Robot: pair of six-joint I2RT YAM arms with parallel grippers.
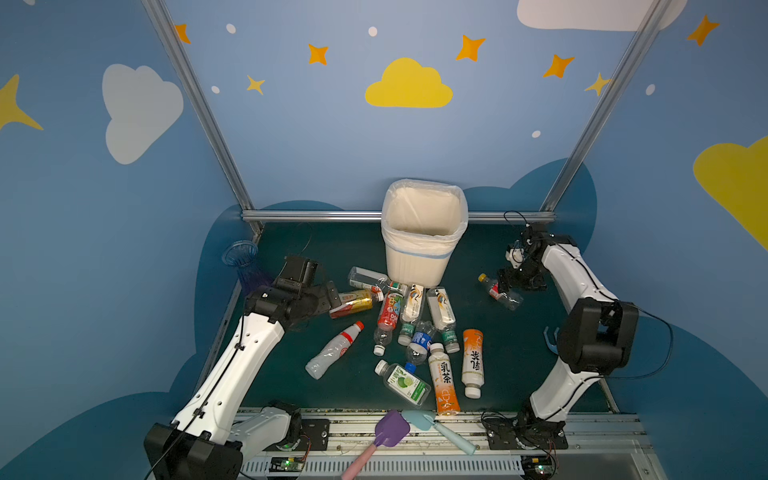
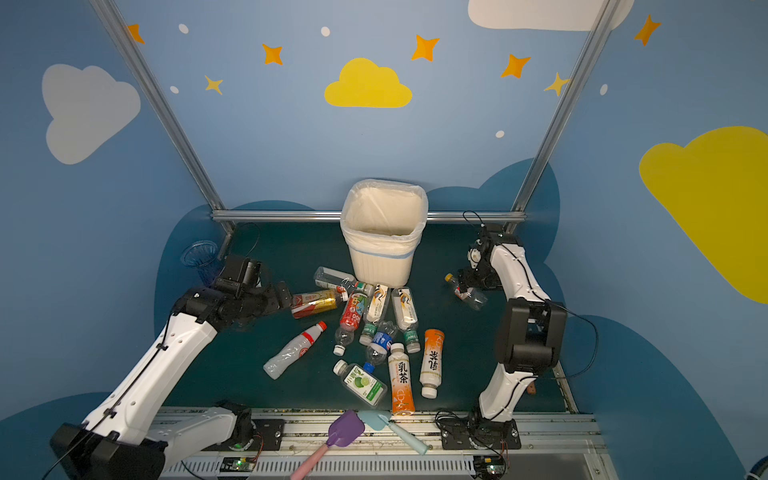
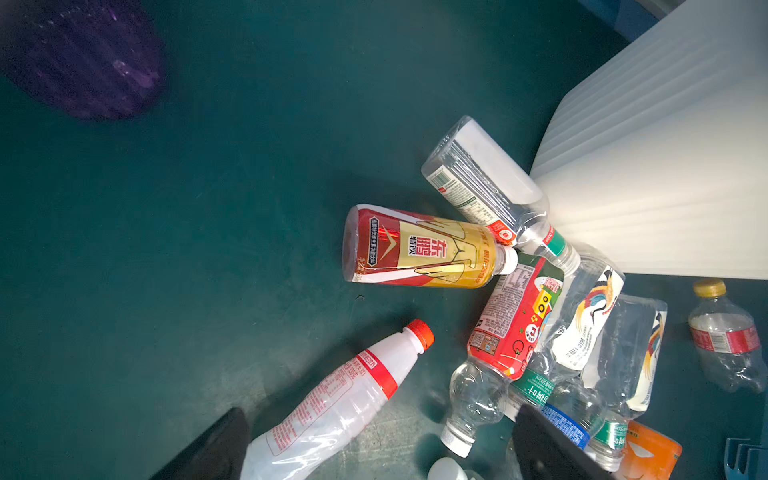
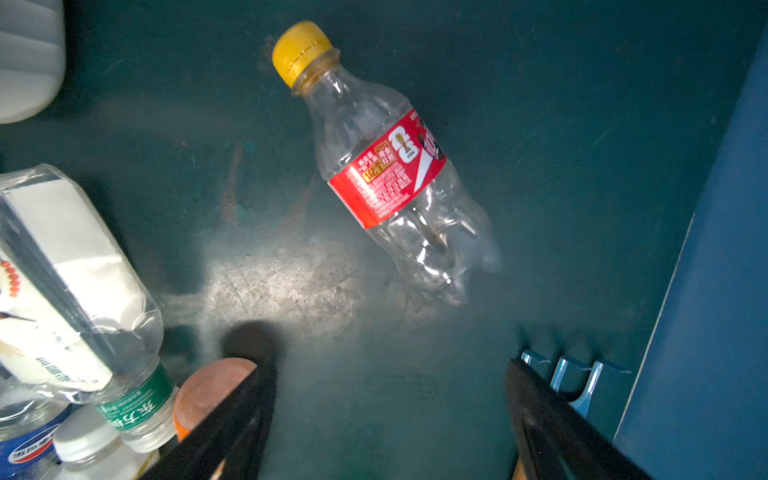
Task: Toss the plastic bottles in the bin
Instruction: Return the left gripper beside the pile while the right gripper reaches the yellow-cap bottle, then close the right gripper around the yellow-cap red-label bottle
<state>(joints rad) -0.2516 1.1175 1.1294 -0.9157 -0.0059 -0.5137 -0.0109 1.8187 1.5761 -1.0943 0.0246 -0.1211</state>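
Both tools were found wide open and empty: the left tool (image 3: 382, 415) held at the edge of the heap of plastic bottles (image 1: 411, 303) on the bench (image 1: 511, 357) before the bin (image 1: 417, 259), the right tool (image 4: 388, 365) poised near a lone yellow-capped bottle (image 4: 386, 166). The reach was judged the step in hand, nothing seemingly binned yet, though the bin's bottom was poorly seen. Next, one tool would have to be lowered astride a bottle's body and closed on it.

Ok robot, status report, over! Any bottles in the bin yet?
Left gripper open, empty. Right gripper open, near yellow-capped bottle. Bin looks empty; bottle pile lies in front. Nothing covers its mouth.
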